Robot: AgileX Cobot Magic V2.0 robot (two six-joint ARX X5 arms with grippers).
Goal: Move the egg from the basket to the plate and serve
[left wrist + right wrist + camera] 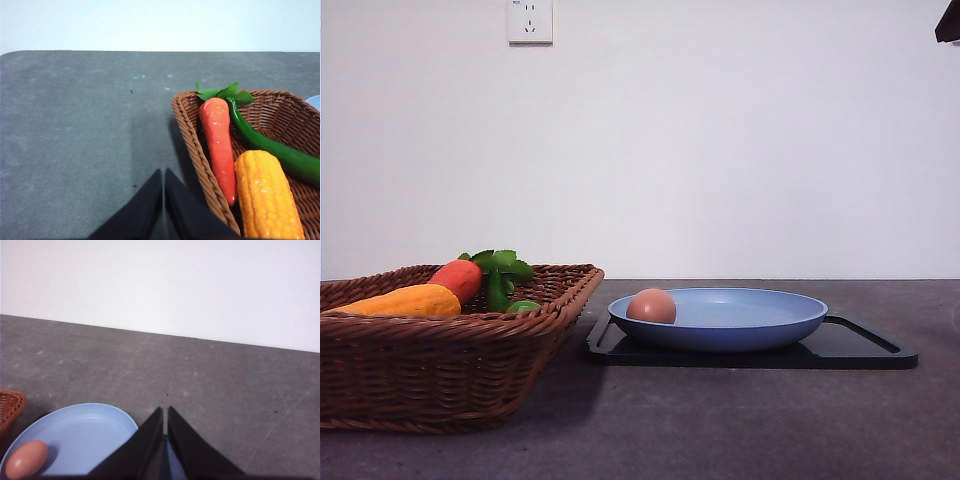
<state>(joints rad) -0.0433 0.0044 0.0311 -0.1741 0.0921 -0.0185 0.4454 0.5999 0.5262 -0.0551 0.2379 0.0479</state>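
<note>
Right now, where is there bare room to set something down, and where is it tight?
Open tabletop lies in front of the black tray and right of the basket. The plate is bare apart from the egg at its left edge. The basket is crowded with carrot, corn and a green vegetable.

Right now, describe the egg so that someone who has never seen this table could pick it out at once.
Find the flat black tray on the dark table, to the right of the wicker basket. On it sits a round light-blue plate, and the egg lies inside the plate at its basket-side edge. It is the one small, smooth, pinkish-brown oval; the carrot and corn lie in the basket.
</note>
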